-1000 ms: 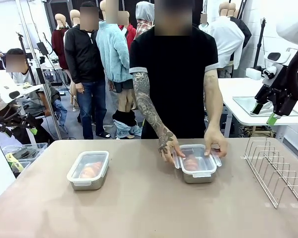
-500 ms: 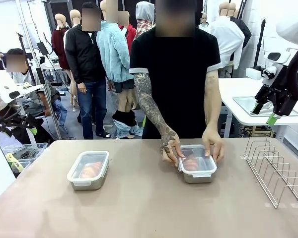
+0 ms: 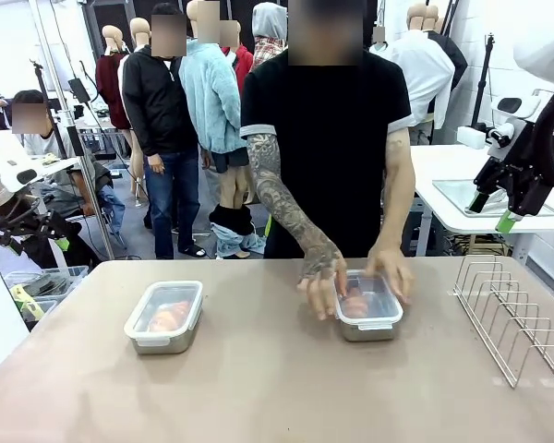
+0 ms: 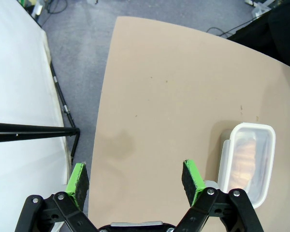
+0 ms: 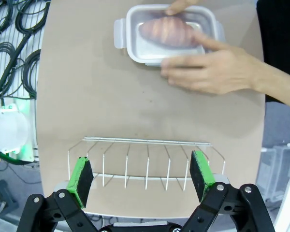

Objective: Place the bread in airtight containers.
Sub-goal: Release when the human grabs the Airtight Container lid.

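Both croissants are sitting inside their steel tubs on the worktop — the left container [image 3: 164, 317] is lidded and alone, while the person's hands [image 3: 321, 281] are pressing the clear lid onto the right container [image 3: 367, 305], its croissant [image 5: 165, 32] showing through. Both arms are hanging back with jaws released and grasping nothing — by my reckoning only the last clips are left.

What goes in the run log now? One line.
left gripper open, idle | right gripper open, idle | person's hands on right container lid | left container lidded
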`<state>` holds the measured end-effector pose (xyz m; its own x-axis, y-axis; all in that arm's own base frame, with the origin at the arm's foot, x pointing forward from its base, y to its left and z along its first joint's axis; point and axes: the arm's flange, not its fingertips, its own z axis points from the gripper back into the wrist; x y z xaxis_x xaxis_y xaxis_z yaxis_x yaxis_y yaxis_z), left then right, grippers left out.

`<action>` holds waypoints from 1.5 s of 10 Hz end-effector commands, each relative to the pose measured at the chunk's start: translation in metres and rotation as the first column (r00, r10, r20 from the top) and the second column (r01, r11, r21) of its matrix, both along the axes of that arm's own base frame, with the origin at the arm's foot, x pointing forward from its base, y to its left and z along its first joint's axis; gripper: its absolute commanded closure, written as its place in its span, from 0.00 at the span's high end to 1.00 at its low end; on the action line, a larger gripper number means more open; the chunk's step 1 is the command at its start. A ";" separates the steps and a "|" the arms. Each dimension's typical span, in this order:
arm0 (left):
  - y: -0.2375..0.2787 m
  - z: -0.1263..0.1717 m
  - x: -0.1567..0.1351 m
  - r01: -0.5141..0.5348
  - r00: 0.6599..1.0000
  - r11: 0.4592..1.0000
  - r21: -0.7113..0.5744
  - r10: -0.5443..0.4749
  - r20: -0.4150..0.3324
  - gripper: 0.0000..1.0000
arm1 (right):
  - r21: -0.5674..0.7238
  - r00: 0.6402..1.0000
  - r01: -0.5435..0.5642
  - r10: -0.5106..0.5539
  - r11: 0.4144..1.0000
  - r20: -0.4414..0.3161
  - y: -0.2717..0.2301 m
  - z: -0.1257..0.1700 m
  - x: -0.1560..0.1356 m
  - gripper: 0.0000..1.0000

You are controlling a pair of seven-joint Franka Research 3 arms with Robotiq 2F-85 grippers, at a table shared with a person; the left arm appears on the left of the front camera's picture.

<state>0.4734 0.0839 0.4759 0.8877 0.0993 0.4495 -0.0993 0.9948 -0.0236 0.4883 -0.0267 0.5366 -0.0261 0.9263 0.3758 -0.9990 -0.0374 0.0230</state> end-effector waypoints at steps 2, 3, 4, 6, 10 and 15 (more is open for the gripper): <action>0.001 0.001 -0.001 -0.005 1.000 1.000 -0.001 0.005 0.001 1.00 | 0.006 1.000 -0.003 0.003 1.000 -0.002 0.000 0.001 -0.001 1.00; 0.001 0.001 -0.001 -0.005 1.000 1.000 -0.001 0.005 0.001 1.00 | 0.006 1.000 -0.003 0.003 1.000 -0.002 0.000 0.001 -0.001 1.00; 0.001 0.001 -0.001 -0.005 1.000 1.000 -0.001 0.005 0.001 1.00 | 0.006 1.000 -0.003 0.003 1.000 -0.002 0.000 0.001 -0.001 1.00; 0.001 0.001 -0.001 -0.005 1.000 1.000 -0.001 0.005 0.001 1.00 | 0.006 1.000 -0.003 0.003 1.000 -0.002 0.000 0.001 -0.001 1.00; 0.001 0.001 -0.001 -0.005 1.000 1.000 -0.001 0.005 0.001 1.00 | 0.006 1.000 -0.003 0.003 1.000 -0.002 0.000 0.001 -0.001 1.00; 0.001 0.001 -0.001 -0.005 1.000 1.000 -0.001 0.005 0.001 1.00 | 0.006 1.000 -0.003 0.003 1.000 -0.002 0.000 0.001 -0.001 1.00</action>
